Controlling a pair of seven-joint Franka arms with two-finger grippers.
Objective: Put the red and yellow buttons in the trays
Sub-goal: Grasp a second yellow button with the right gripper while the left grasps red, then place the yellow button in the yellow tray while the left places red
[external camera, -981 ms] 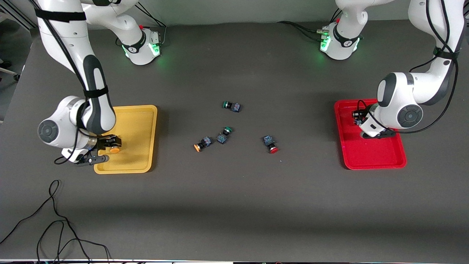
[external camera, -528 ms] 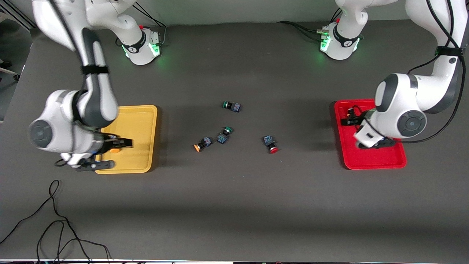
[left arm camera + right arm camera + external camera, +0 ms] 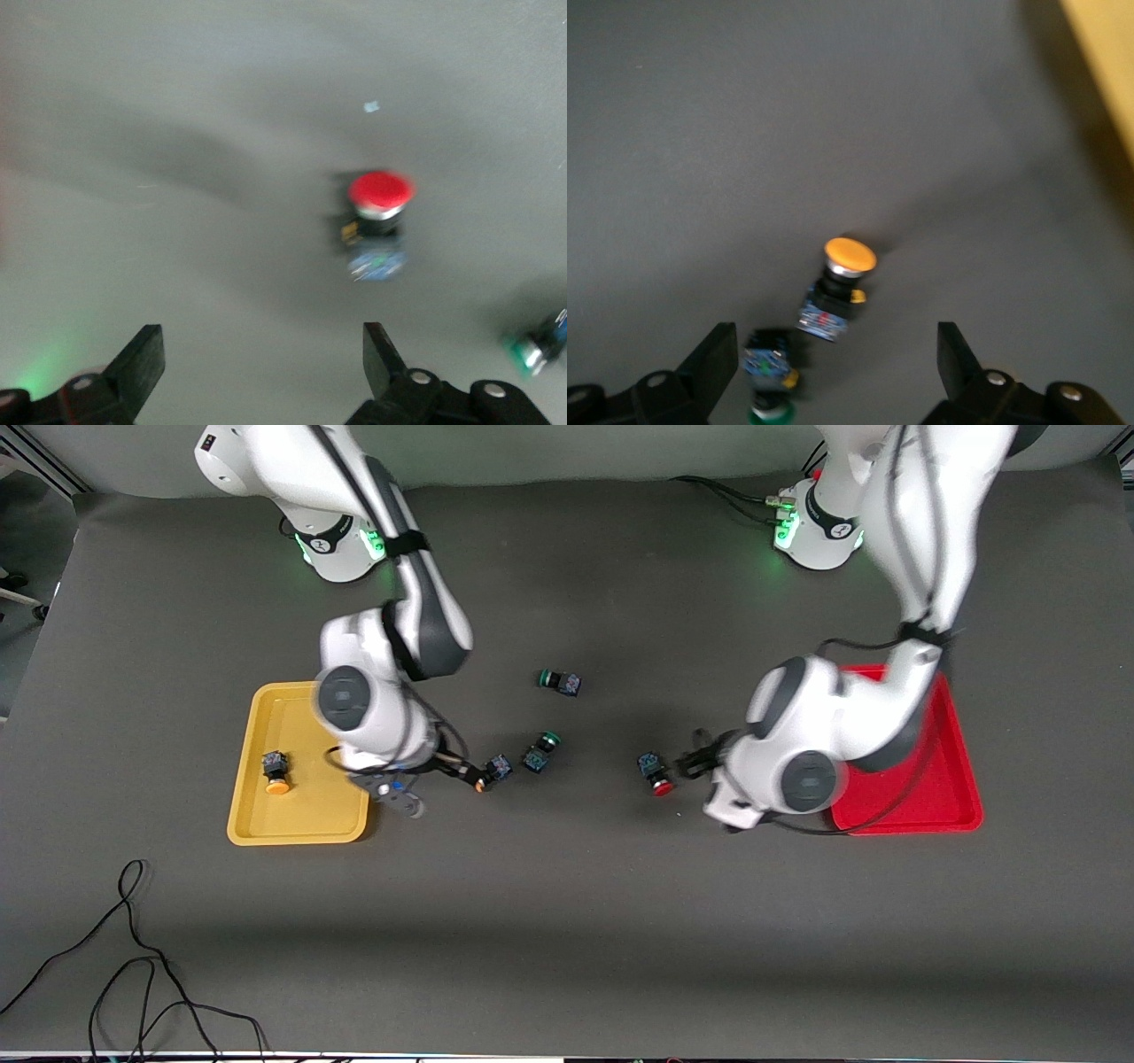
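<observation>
Right claw [image 3: 447, 769] hangs with its fingers spread wide and empty, high over the bench [image 3: 567, 921] beside the loose yellow button [image 3: 490, 771], which lies on its side between the yellow tray [image 3: 250, 825] and a green-capped switch [image 3: 539, 751]. Left claw [image 3: 695, 764] is likewise wide and empty, just beside the loose red button [image 3: 655, 772], near the red tray [image 3: 961, 797]. One yellow button [image 3: 275, 771] already sits in the yellow tray; the red tray's contents are hidden by the left arm.

As I judge it, the main risk is on the right: the green-capped switch lies so near the yellow button that a finger coming down could nudge it or pinch both together. Both loose buttons lie tipped over with round caps, so a grip across the cap could let them roll or squirt out. Closing on the block body seems safer.
</observation>
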